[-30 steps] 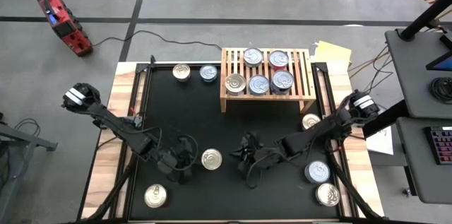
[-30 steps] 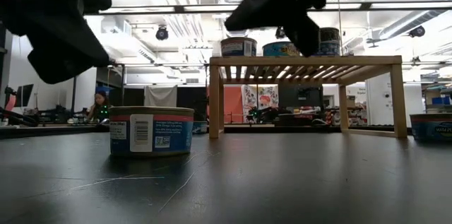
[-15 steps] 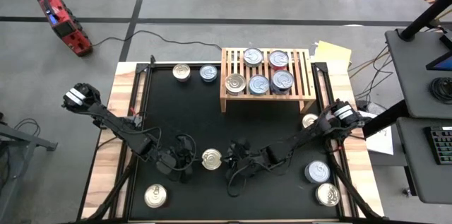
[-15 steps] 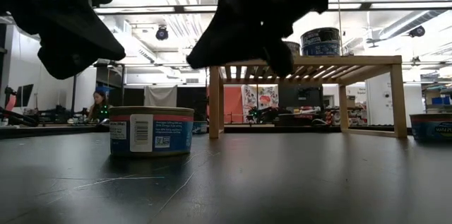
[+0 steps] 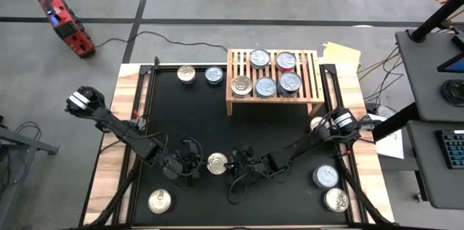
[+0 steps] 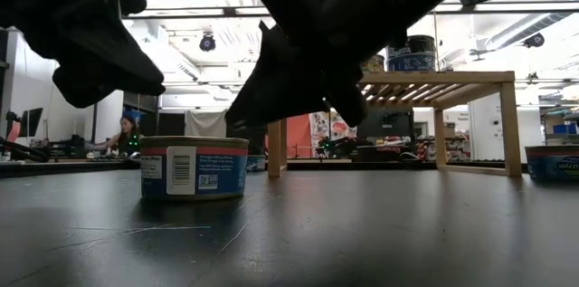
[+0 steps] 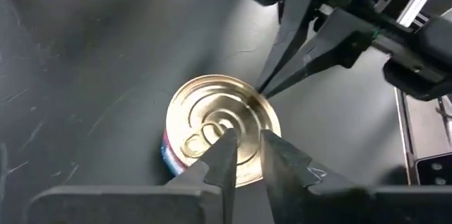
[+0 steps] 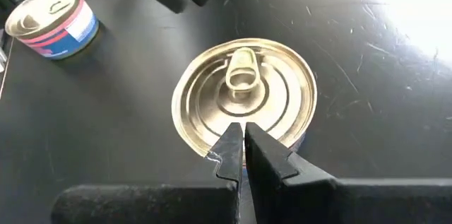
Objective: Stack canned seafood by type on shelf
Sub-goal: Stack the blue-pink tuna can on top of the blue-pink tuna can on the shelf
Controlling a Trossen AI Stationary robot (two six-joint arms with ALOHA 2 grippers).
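A flat tin (image 5: 217, 163) with a blue and red label (image 6: 194, 167) stands on its base on the black mat, between my two grippers. My left gripper (image 5: 194, 165) hovers at the tin's left, its fingers a little open above the lid (image 7: 222, 128). My right gripper (image 5: 233, 166) comes from the tin's right, slanting down. It is shut, with its tips (image 8: 242, 133) at the lid's rim. The wooden shelf (image 5: 313, 77) at the far side carries several tins. My right gripper's shut fingertips (image 7: 260, 94) stand at the lid's rim on the tin's right side, slanting down from the right. I cannot tell whether they touch it. The tin sits flat on the mat.
Loose tins lie on the mat: two at the far left (image 5: 186, 74) (image 5: 213, 75), one at the near left (image 5: 159, 201), two at the near right (image 5: 325, 177) (image 5: 336, 199), and one by the right edge (image 5: 317, 123). The mat's middle is bare.
My right gripper has moved toward the table's left edge and down, from the mat's middle to the right side of the tin. The tin has stayed in place.
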